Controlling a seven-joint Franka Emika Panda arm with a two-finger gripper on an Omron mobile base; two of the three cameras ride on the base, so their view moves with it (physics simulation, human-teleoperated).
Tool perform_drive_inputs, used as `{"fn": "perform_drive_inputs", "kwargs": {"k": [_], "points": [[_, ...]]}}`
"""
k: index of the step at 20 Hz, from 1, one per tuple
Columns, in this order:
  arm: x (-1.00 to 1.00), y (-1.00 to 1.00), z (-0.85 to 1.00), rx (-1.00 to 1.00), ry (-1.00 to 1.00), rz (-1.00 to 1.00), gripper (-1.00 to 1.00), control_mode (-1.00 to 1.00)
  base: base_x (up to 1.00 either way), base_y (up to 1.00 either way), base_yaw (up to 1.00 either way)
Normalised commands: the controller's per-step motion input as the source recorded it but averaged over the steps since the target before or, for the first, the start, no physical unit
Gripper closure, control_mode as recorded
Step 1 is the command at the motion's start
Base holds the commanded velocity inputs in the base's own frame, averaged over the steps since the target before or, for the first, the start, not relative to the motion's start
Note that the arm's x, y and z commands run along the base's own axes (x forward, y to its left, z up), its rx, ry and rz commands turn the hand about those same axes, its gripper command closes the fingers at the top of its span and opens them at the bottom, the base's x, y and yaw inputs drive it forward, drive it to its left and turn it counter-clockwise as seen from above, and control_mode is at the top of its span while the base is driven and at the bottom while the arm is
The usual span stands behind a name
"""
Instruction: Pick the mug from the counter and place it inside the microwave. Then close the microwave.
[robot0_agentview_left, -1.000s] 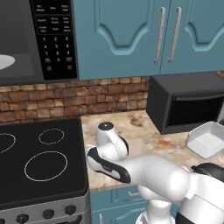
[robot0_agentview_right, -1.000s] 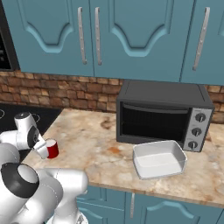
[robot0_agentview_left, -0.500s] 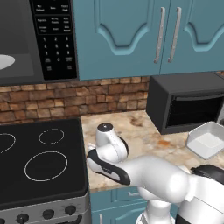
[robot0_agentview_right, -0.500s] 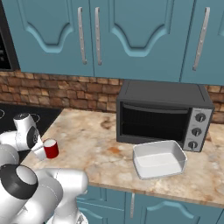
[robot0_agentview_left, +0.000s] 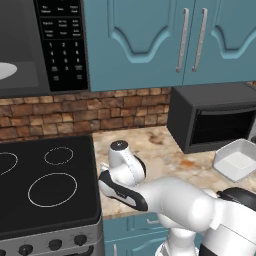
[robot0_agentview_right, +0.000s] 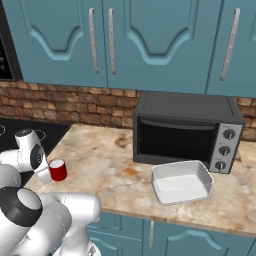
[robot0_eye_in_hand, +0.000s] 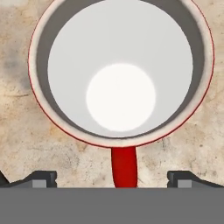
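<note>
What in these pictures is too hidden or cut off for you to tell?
- Left base view: the mug is hidden behind the arm's white wrist.
- Left base view: the microwave is cut by the left and top edges, so its door cannot be made out.
- Hand view: the mug fills the frame from above, its rim cut by the top edge; only its red handle shows its outside.
- Hand view: the jaws' tips barely rise above the bottom, wide apart either side of the handle.

Red mug (robot0_agentview_right: 58, 170) upright on counter (robot0_agentview_right: 110, 165) (near stovetop edge), white arm (robot0_agentview_right: 27, 156) just beside it
</note>
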Motion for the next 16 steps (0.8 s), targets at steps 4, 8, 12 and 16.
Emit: {"fn": "perform_drive_inputs", "kwargs": {"k": [4,8,12,16], "points": [[0.04,-0.05,0.00,0.00,0.00,0.00,-1.00,-1.00,0.00,0.00,0.00],[0.00,-0.04,0.00,-0.01,0.00,0.00,-1.00,-1.00,0.00,0.00,0.00],[0.01,0.00,0.00,0.00,0.00,-0.01,-1.00,-1.00,0.00,0.00,0.00],[0.08,0.00,0.00,0.00,0.00,-0.03,-1.00,-1.00,0.00,0.00,0.00]]}}
